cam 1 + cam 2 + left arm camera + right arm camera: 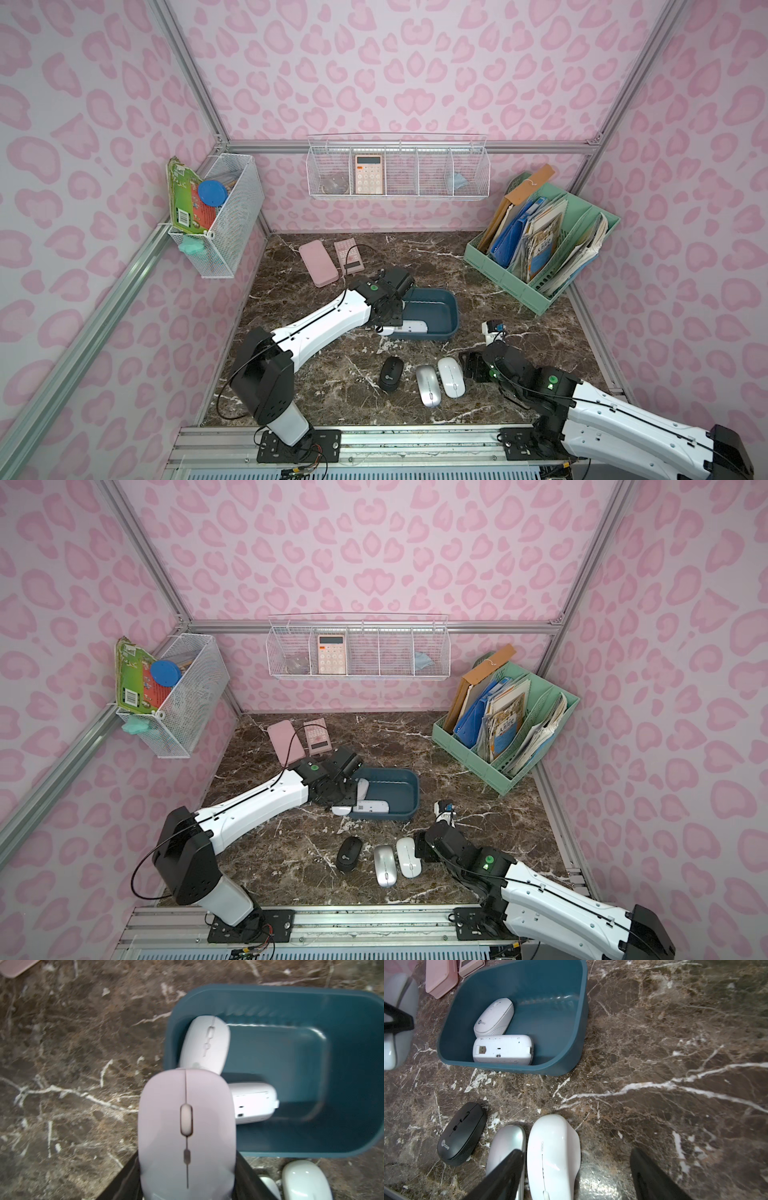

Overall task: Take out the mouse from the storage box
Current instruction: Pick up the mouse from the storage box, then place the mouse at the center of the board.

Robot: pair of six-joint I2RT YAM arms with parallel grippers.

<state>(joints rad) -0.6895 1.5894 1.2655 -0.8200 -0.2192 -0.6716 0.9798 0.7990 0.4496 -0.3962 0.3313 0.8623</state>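
The dark teal storage box [440, 309] [401, 789] sits mid-table. Two white mice lie in it: one upright against the wall [494, 1017], one belly-up [502, 1049]. My left gripper [187, 1178] [388, 320] is shut on a pale lilac mouse [187, 1126] and holds it at the box's left end, above the rim. A black mouse [391, 373], a silver one [428, 384] and a white one [451, 376] lie in a row on the table in front of the box. My right gripper [577, 1169] [469, 365] hangs open by the white one [553, 1153], gripping nothing.
A pink case [318, 264] and a pink calculator [348, 255] lie behind the box. A mint-green file rack [540, 249] stands at the back right. White wire baskets [397, 168] [224, 216] hang on the walls. The small white and blue thing right of the box is my right arm's wrist camera.
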